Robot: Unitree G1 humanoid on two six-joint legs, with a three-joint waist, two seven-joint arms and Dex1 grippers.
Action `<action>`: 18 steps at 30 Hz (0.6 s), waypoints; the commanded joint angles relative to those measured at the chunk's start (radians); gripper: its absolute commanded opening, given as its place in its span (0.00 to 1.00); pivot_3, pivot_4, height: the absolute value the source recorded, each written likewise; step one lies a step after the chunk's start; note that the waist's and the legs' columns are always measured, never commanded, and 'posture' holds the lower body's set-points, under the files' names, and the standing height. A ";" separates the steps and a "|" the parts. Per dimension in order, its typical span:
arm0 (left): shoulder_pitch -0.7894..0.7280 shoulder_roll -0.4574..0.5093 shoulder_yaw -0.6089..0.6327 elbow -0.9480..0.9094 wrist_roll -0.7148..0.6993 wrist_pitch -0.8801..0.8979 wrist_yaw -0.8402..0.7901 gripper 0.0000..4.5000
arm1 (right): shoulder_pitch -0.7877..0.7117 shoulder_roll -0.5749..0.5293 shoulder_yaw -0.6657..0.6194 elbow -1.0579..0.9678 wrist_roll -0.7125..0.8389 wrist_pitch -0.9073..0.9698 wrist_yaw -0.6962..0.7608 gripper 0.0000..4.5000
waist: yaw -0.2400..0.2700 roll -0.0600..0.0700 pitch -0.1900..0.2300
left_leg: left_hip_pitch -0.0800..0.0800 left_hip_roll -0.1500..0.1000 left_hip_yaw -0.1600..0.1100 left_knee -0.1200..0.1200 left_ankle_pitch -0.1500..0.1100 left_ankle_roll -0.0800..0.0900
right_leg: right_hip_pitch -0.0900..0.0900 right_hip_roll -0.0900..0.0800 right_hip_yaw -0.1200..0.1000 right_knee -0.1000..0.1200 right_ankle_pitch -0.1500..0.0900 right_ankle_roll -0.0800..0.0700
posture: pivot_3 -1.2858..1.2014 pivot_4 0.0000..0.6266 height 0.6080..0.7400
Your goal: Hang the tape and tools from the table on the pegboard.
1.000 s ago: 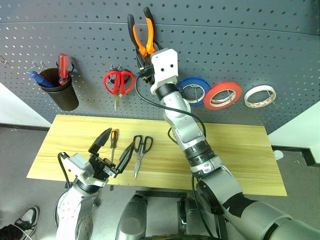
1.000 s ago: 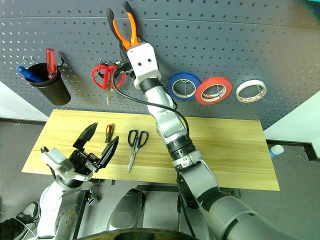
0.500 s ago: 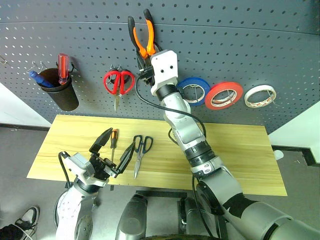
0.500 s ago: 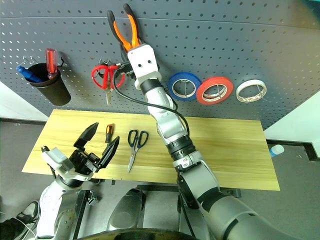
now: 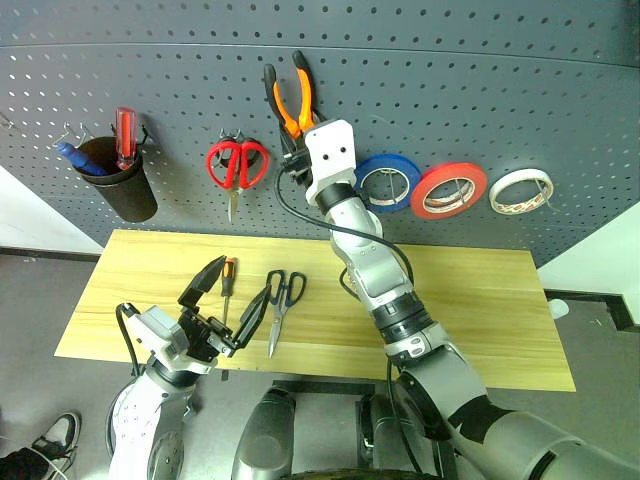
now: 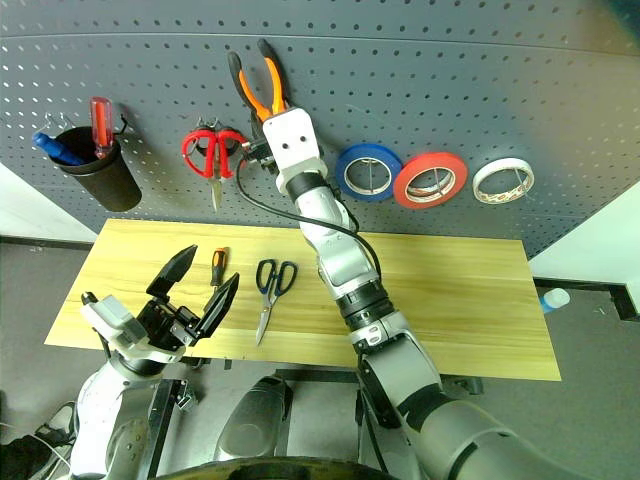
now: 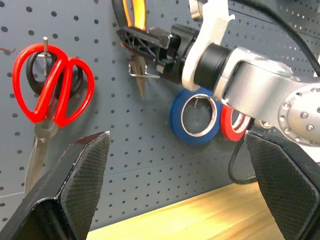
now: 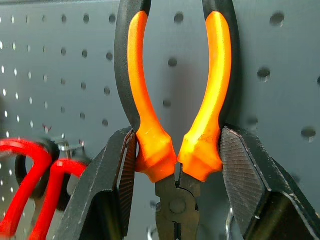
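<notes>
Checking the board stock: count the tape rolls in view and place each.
3, all hanging in a row on the pegboard: blue roll beside the robot's raised arm, red roll in the middle, whitish roll at the far end. More could be hidden behind the arm.

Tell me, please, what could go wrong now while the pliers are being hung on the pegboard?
The right gripper grips the pliers low on the handles; if they miss the hook, they may drop when released. The red-handled scissors hang close and could be knocked.
</notes>
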 commanded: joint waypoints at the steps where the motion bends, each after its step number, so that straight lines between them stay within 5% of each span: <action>1: 0.002 0.003 -0.002 -0.036 -0.012 -0.004 0.001 1.00 | 0.005 0.056 0.007 -0.079 0.003 0.009 -0.012 0.47 | 0.000 0.000 0.000 | 0.000 0.000 0.000 0.000 0.000 0.000 | 0.000 0.000 0.000 0.000 0.000 0.000 | 0.68 0.30 0.55; 4: -0.002 0.002 -0.001 -0.032 -0.012 -0.005 0.001 1.00 | 0.003 0.059 0.002 -0.081 0.015 0.026 -0.011 0.47 | 0.000 0.000 0.000 | 0.000 0.000 0.000 0.000 0.000 0.000 | 0.000 0.000 0.000 0.000 0.000 0.000 | 0.68 0.30 0.55; 12: -0.003 0.002 -0.002 -0.030 -0.013 -0.005 0.000 1.00 | -0.003 0.049 0.004 -0.083 0.024 0.035 -0.012 1.00 | 0.000 0.000 0.000 | 0.000 0.000 0.000 0.000 0.000 0.000 | 0.000 0.000 0.000 0.000 0.000 0.000 | 0.68 0.30 0.55; 18: -0.005 0.001 -0.003 -0.025 -0.012 -0.008 -0.002 1.00 | 0.002 0.042 0.014 -0.089 0.013 0.045 -0.014 1.00 | 0.000 0.000 0.000 | 0.000 0.000 0.000 0.000 0.000 0.000 | 0.000 0.000 0.000 0.000 0.000 0.000 | 0.68 0.29 0.55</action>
